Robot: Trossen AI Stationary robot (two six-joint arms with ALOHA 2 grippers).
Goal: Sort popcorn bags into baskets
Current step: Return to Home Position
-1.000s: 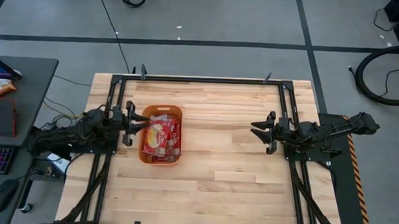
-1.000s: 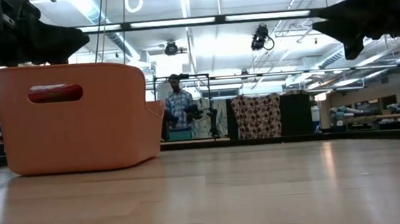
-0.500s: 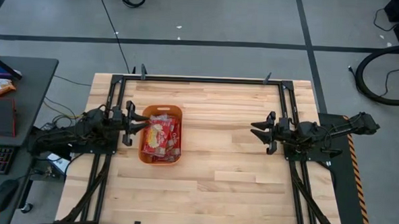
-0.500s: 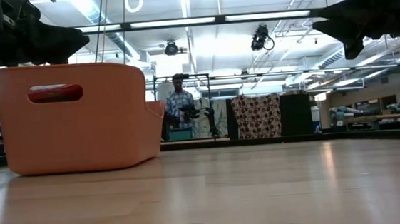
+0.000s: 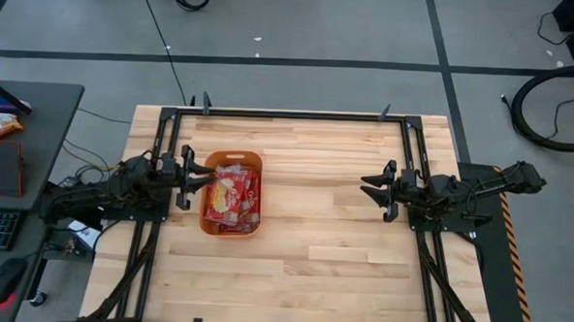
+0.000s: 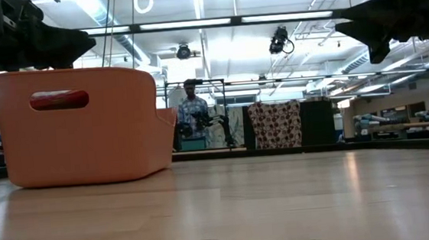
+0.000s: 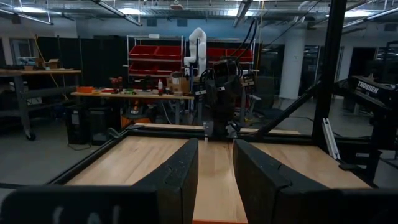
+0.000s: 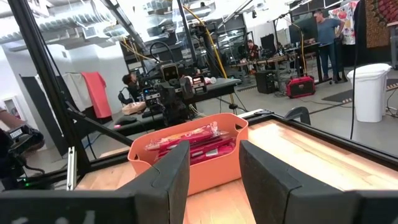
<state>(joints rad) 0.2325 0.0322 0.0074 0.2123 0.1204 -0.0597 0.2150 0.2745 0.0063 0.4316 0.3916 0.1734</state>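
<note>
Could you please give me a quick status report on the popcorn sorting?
Left gripper open, beside the orange basket; right gripper open, across the table. Popcorn bags piled in the basket. None seen outside it.

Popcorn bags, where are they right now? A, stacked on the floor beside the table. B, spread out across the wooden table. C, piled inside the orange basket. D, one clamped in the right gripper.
C: the high view shows the red popcorn bags heaped inside the orange basket, with none lying on the wooden table around it.
</note>
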